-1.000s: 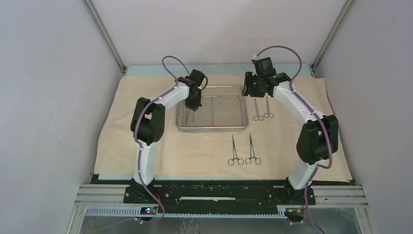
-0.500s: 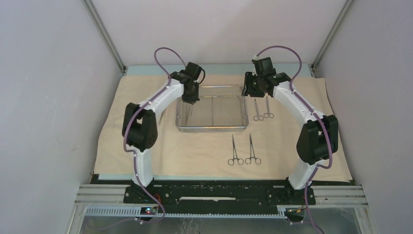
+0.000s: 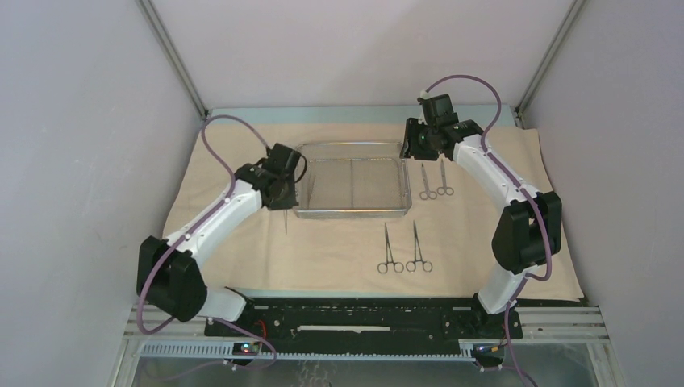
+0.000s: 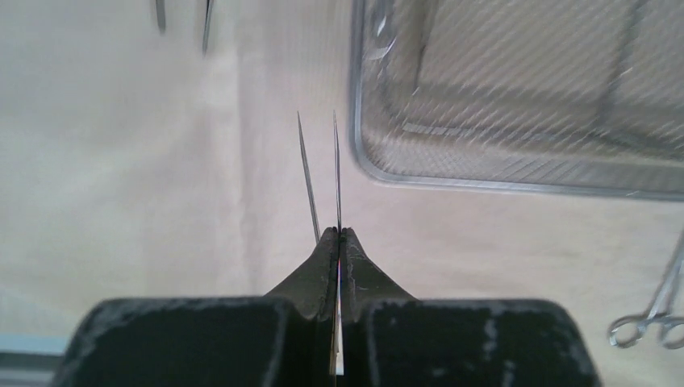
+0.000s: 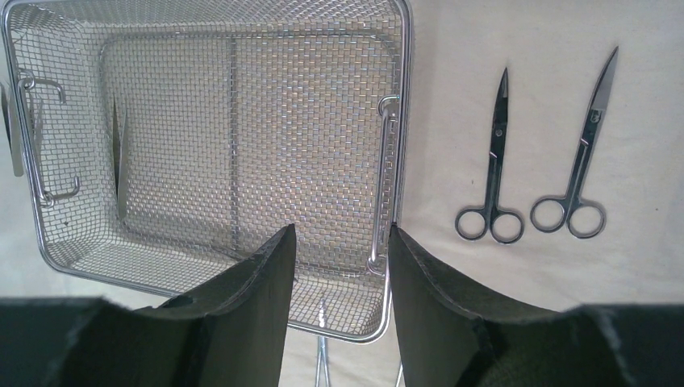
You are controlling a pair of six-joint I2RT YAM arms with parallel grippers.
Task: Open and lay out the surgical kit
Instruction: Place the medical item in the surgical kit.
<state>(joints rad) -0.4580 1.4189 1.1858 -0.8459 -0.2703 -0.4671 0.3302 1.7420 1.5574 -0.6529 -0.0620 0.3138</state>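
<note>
The steel mesh tray [image 3: 352,211] stands on the beige cloth [image 3: 323,250] at the back centre. My left gripper [image 3: 285,203] is shut on slim steel tweezers [image 3: 285,222], whose two prongs [image 4: 308,181] hang over the cloth just left of the tray's [image 4: 452,173] near-left corner. My right gripper [image 3: 411,147] is open and empty above the tray's right end, its fingers [image 5: 266,274] either side of the right handle [image 5: 385,185]. Two scissors [image 3: 434,182] lie right of the tray, also seen in the right wrist view [image 5: 494,169]. Two forceps [image 3: 403,250] lie in front.
A slim pointed steel piece [image 5: 119,161] lies in the tray's left part. Two more slim steel tips [image 4: 184,16] show on the cloth left of the tray. Grey walls close in left, right and back. The black arm rail [image 3: 363,314] runs along the near edge.
My left arm has swung from over the tray's left end out to the left and nearer, carrying the tweezers out of the tray and over the cloth. The right arm has not moved.
</note>
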